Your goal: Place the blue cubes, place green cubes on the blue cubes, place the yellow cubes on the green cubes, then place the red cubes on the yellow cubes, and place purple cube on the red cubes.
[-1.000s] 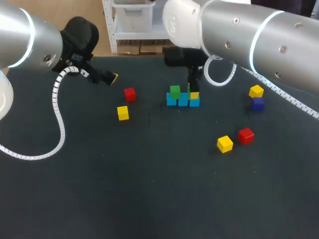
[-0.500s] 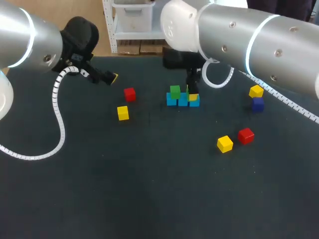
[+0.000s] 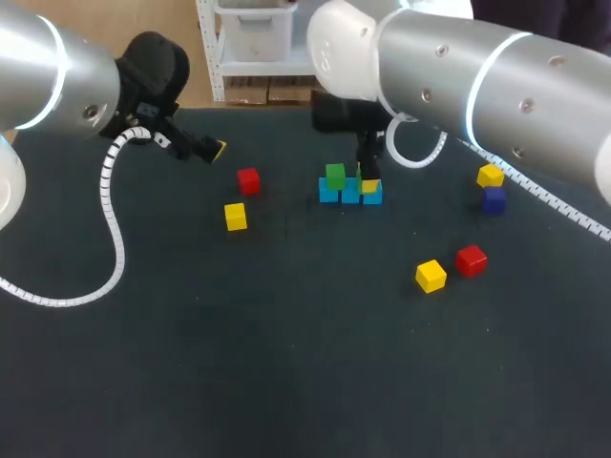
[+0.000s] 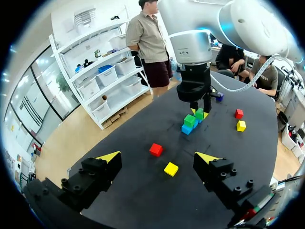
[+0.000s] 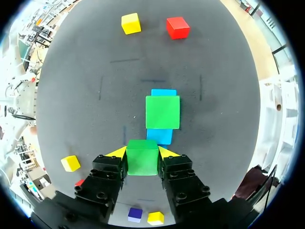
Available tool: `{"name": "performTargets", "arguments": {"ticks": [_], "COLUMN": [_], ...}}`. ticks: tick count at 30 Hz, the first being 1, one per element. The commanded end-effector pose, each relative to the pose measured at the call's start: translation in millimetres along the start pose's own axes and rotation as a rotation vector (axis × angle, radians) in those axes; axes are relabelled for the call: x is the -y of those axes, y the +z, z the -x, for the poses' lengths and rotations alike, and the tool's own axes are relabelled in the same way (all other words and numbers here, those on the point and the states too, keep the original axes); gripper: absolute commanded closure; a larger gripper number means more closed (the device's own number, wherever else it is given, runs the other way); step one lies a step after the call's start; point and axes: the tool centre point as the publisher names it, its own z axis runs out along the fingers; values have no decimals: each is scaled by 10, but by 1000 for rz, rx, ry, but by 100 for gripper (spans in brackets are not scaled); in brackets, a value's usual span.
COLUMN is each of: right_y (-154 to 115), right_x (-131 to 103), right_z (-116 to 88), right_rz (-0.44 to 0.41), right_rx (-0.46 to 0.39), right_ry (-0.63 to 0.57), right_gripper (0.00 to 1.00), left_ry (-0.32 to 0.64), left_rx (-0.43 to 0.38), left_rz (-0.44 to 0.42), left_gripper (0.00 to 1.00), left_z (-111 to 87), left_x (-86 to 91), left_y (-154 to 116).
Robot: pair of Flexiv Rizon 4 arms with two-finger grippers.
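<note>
Three blue cubes [image 3: 350, 194] stand in a row at mid-table. A green cube [image 3: 335, 176] sits on the left end one. My right gripper [image 3: 369, 183] hangs over the right end of the row, shut on a second green cube [image 5: 142, 156]. I cannot tell whether that cube touches the blue one below. In the right wrist view the placed green cube [image 5: 162, 111] lies just ahead of the fingers, with blue cubes [image 5: 159, 136] showing beneath. My left gripper [image 4: 158, 157] stands open and empty at the far left, well apart from the row [image 4: 187, 129].
A red cube [image 3: 248, 179] and a yellow cube [image 3: 235, 217] lie left of the row. At front right are a yellow cube [image 3: 431, 276] and a red cube [image 3: 471, 260]. At far right a yellow cube [image 3: 491, 175] lies beside the purple cube [image 3: 494, 199].
My right arm has shifted slightly to the left above the blue row, still holding the green cube. The left arm and the loose cubes have not moved.
</note>
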Motion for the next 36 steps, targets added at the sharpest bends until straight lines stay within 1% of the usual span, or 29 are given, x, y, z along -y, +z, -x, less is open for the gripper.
{"name": "performTargets", "arguments": {"ticks": [1, 30, 33, 36], "right_y": [2, 34, 37, 43], "right_x": [49, 101, 106, 111], "right_z": [9, -1, 12, 18], "right_rz": [7, 13, 12, 13], "right_rx": [0, 2, 3, 3], "right_ry": [-1, 5, 3, 3], "right_gripper": [100, 100, 96, 85], "left_ry": [1, 1, 1, 1], "left_rx": [1, 1, 1, 1], "left_rz": [-2, -2, -2, -2], "left_gripper": [0, 0, 0, 0], "left_z": [-2, -2, -2, -2], "left_x": [-8, -8, -8, -8], "left_y": [7, 7, 7, 7]}}
